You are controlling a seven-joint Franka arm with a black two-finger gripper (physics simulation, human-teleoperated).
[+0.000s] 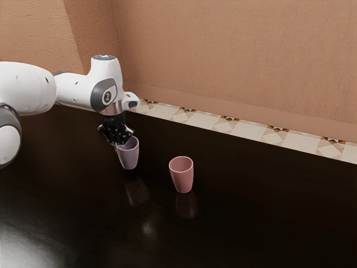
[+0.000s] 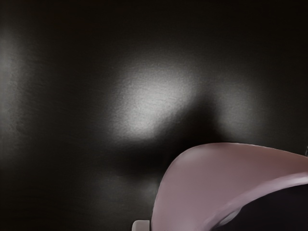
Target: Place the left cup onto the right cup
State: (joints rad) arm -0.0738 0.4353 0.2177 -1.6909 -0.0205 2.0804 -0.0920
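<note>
A mauve cup point(image 1: 128, 153) hangs slightly tilted above the dark table, its rim held in my gripper point(image 1: 119, 139), which is shut on it. Its reflection lies on the tabletop well below it, so it is off the surface. In the wrist view the same mauve cup point(image 2: 226, 185) bulks large just under my hand, over the glossy table. A pink cup point(image 1: 181, 173) stands upright on the table, toward the exterior view's right of the held cup and lower than it.
The glossy black table point(image 1: 251, 223) stretches wide toward the exterior view's right and front. A patterned tile strip point(image 1: 245, 127) and an orange-brown wall point(image 1: 240, 56) run along the far edge behind the cups.
</note>
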